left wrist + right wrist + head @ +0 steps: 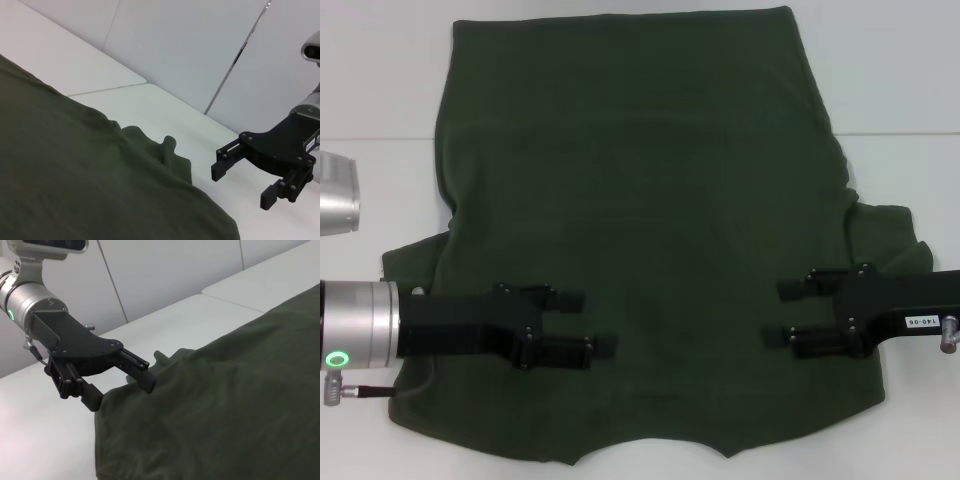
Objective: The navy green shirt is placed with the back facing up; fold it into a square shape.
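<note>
The shirt (650,230) lies flat on the bench (380,80), unfolded; both open pincers, left (592,322) and right (788,313), hover over it, and next each must grip a side edge.

Your left gripper (588,322) is matte black with blocky two-pronged fingers and small screw heads, joined to a silver cylindrical wrist bearing a glowing green ring light and a thin cable. Your right gripper (786,313) is the same black, carrying a white label with dark print.
</note>
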